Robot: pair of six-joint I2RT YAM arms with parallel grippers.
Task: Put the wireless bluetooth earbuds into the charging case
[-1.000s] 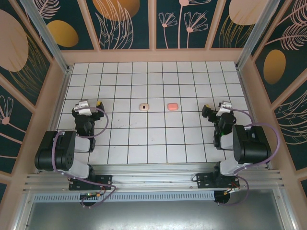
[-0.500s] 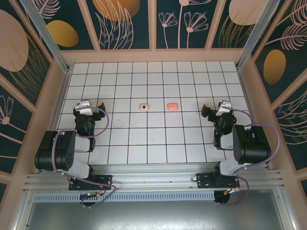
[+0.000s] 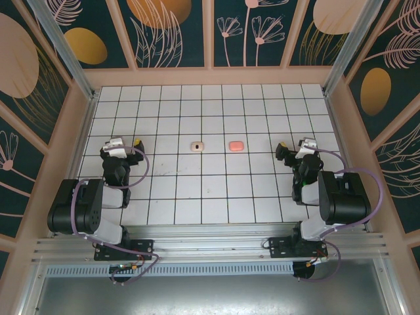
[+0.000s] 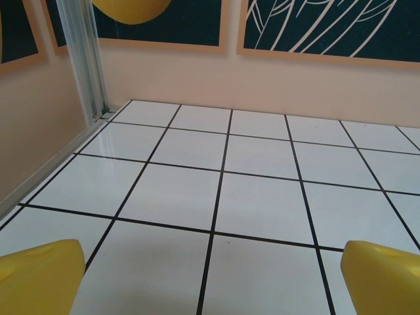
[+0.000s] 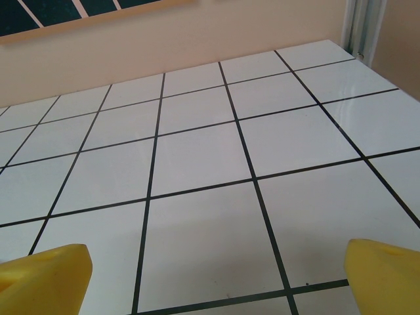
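Note:
A small cream-beige charging case with a dark spot on top lies on the white tiled floor near the middle. A coral-pink charging case lies about two tiles to its right, lid down. The earbuds themselves are too small to make out. My left gripper rests at the left side of the floor, open, several tiles left of the beige case. My right gripper rests at the right side, open, a few tiles right of the pink case. In both wrist views the yellow fingertips stand wide apart over bare tiles.
Peach walls with dark leaf-patterned panels enclose the floor on three sides. Aluminium posts stand in the far corners. Both arm bases sit on the rail at the near edge.

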